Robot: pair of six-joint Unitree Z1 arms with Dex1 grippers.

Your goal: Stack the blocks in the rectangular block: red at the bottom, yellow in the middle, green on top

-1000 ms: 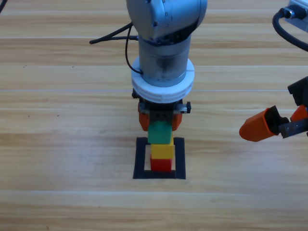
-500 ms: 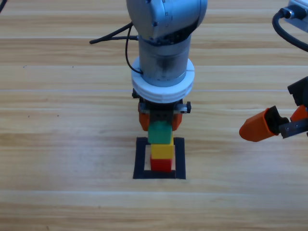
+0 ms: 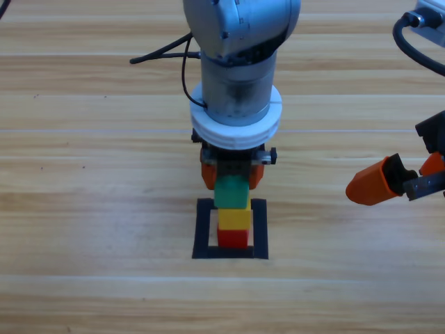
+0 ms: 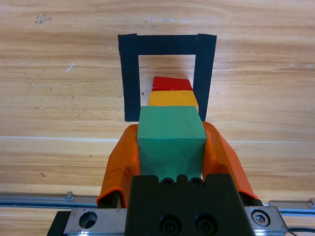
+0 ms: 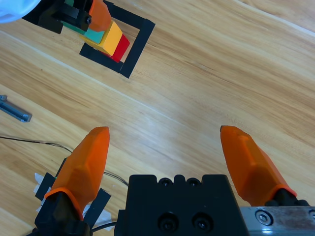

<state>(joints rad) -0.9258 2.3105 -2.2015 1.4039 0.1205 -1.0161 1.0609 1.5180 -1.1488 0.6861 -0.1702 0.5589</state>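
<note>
Wooden table (image 3: 83, 209), planks running across the high view. My left arm (image 3: 240, 62) comes down from the top edge to the middle. My right arm waits at the right edge, right gripper (image 5: 167, 152) hanging over bare wood well apart from the stack, jaws spread wide, nothing between them.

Black tape square (image 3: 231, 229) sits centre table, hollow middle. All three cubes stacked inside it: red cube (image 3: 233, 239) at the bottom on the wood, yellow cube (image 3: 235, 218) on it, green cube (image 3: 231, 192) on top. Stack looks roughly aligned; in the left wrist view red (image 4: 171, 83) and yellow (image 4: 173, 98) peek out beyond green (image 4: 171, 135).

My left gripper (image 4: 171, 147) is at the top of the stack, orange jaws closed against the two opposite sides of the green cube, gripping it. Green rests on yellow while I hold it.

Thin grey metal bar (image 5: 15, 112) lies on the table, seen in the right wrist view.
</note>
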